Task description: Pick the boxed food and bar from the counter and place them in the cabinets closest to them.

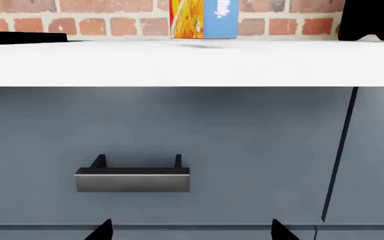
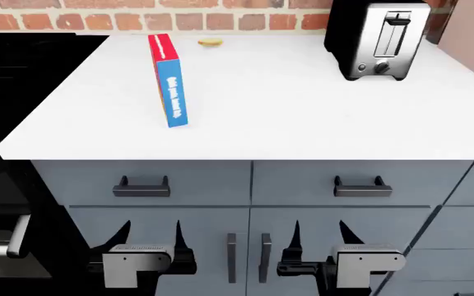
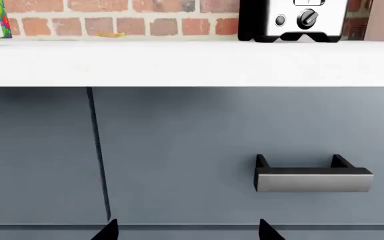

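White counter (image 2: pixel 303 111) holds the boxed food (image 2: pixel 168 80) upright, well left of the toaster (image 2: pixel 377 40), untouched; bar visible at the back; left gripper (image 2: pixel 148 237) and right gripper (image 2: pixel 318 237) hang spread below.

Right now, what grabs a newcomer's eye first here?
The boxed food, standing upright, blue and red, on the white counter near the black stovetop. Next the chrome toaster at the back right by the brick wall. Both grippers, left and right, hang below counter level, jaws open and empty.
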Tool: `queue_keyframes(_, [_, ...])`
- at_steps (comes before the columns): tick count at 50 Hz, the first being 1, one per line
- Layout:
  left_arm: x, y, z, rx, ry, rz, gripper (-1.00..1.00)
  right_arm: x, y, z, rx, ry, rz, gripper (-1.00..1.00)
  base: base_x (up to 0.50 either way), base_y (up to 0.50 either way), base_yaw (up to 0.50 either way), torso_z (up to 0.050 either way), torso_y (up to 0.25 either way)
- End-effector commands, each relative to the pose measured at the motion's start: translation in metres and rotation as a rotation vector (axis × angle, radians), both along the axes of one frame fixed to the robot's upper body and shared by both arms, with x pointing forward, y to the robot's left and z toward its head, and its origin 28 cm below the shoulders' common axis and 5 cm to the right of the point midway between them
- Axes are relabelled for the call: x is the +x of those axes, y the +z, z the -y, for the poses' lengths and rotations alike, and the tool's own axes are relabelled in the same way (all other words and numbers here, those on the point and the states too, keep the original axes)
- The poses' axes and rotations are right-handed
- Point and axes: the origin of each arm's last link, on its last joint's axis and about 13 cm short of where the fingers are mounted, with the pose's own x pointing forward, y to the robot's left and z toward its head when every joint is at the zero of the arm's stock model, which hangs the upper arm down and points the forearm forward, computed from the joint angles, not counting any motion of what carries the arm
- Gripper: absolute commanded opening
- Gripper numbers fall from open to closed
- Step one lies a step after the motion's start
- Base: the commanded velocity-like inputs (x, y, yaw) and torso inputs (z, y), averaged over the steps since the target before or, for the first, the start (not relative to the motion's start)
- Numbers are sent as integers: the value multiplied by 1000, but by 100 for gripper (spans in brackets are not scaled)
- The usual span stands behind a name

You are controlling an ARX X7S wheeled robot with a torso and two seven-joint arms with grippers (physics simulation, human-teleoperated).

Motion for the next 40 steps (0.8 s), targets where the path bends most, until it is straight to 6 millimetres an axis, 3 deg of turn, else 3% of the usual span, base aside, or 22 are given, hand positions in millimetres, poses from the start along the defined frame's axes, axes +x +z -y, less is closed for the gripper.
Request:
queue_keyframes(1, [1,0,0,0,-1,-1,100,2,1,0,11,0,3,100,0,0,0,0,0])
queue_keyframes(6, [3,0,-1,-6,-16,-1,100,21,4,2,36,7,4,100,0,0,0,0,0])
queue_keyframes(13, [-2,3,-3,-4,-26,20,100,15,5,3,50,9,13,100,0,0,0,45,9])
queue_keyframes(26, [3,57,-6,-41,-30,129,100,12,33,9,71,32,117,100,0,0,0,50,12])
queue_keyframes(32, [9,67,-8,-47,-20,158,100,4,45,8,71,44,165,100,0,0,0,50,13])
queue_keyframes(35, [10,69,-9,-47,-16,165,100,46,93,-5,73,52,195,100,0,0,0,50,11])
queue_keyframes(40, [12,74,-8,-42,-13,180,100,60,119,-10,83,51,213,100,0,0,0,50,11])
